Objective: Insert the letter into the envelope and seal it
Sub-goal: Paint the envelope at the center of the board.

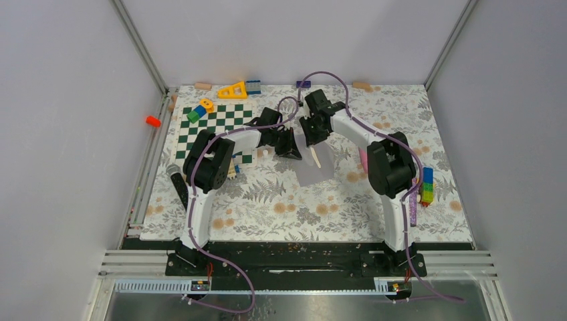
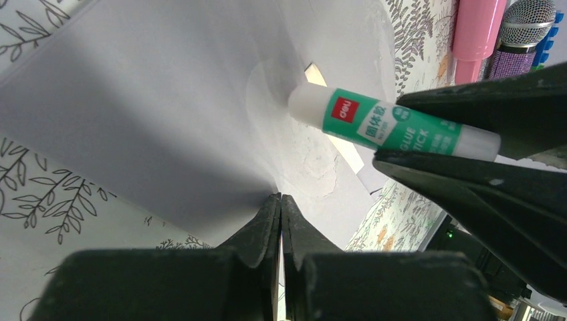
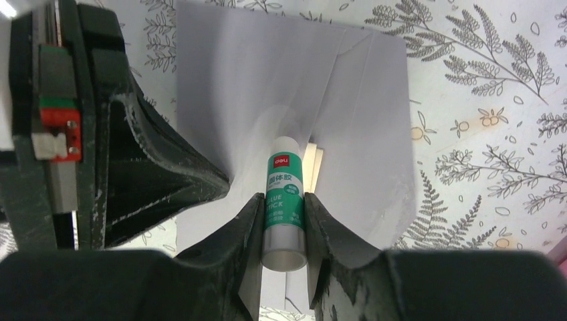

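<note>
Your table (image 1: 281, 200), under a white cloth printed with grey ferns and orange flowers, carries everything; a green-and-white chequered mat (image 1: 214, 127) lies on its far left part. The flat pale grey-lavender paper envelope (image 1: 314, 170) sits near the table's middle, between your two arms (its far end runs under both grippers). Your left gripper (image 2: 281, 197) has its black fingers pressed together on the envelope's paper, which puckers and creases toward their tips. Your right gripper (image 3: 284, 200) is clamped on a small white glue stick with a green label (image 3: 285, 180); the stick's white end points at the envelope, just beside the left gripper's pinch. A thin cream strip (image 2: 314, 72) shows beside that white end, against the envelope; what it is, you cannot tell from these views.
</note>
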